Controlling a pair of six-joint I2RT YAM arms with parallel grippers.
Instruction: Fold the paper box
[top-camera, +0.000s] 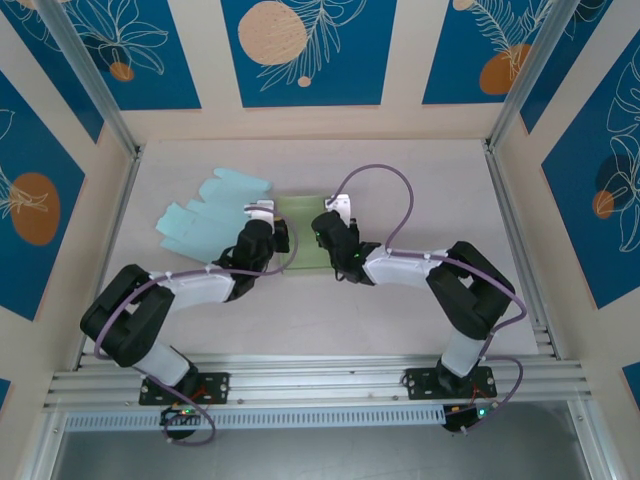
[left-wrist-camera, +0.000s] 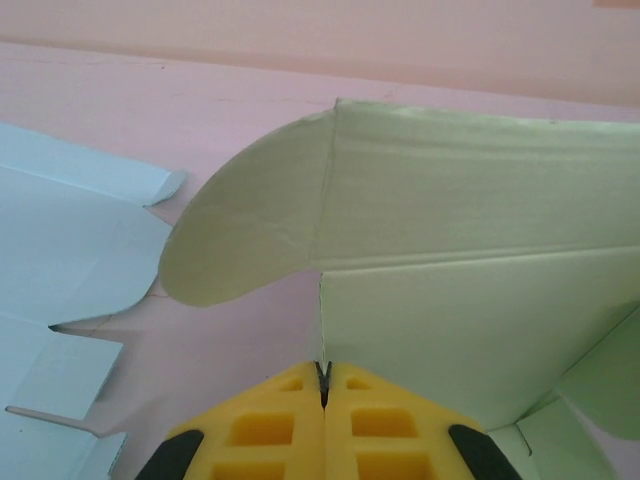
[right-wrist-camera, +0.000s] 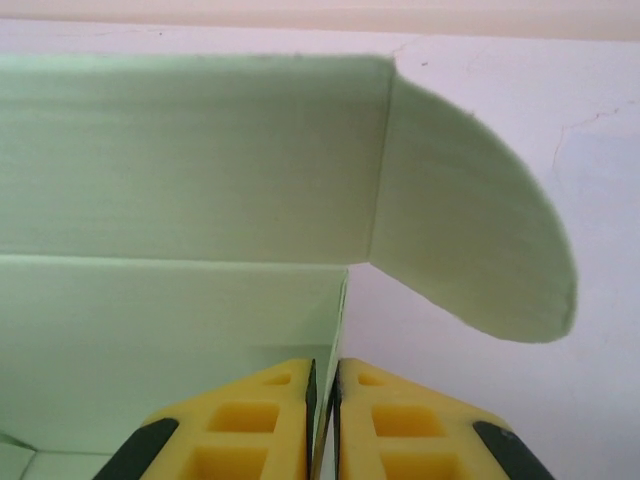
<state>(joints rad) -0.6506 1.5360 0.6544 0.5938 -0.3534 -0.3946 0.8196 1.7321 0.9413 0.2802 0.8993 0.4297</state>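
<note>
Closest to the lens in each wrist view are yellow finger pads (left-wrist-camera: 260, 430). Those of the left gripper (left-wrist-camera: 323, 395) are pressed together on the upright edge of one side wall of the paper box (left-wrist-camera: 470, 250). Those of the right gripper (right-wrist-camera: 323, 400) straddle the wall at the box's other end, slightly apart, with thin card between them. The pale table (top-camera: 400, 160) carries everything. The paper box, light green and partly raised, sits near the table's middle between the two grippers, with a long panel creased above a lower one. To its left in the top view, just beside the left gripper, lies a flat blue card sheet (top-camera: 205, 220), with creases and cut flaps. At each end of the long panel a rounded flap juts out: the left flap (left-wrist-camera: 250, 240) reaches over the table toward the blue sheet, and the right flap (right-wrist-camera: 470, 240) hangs over bare table.
</note>
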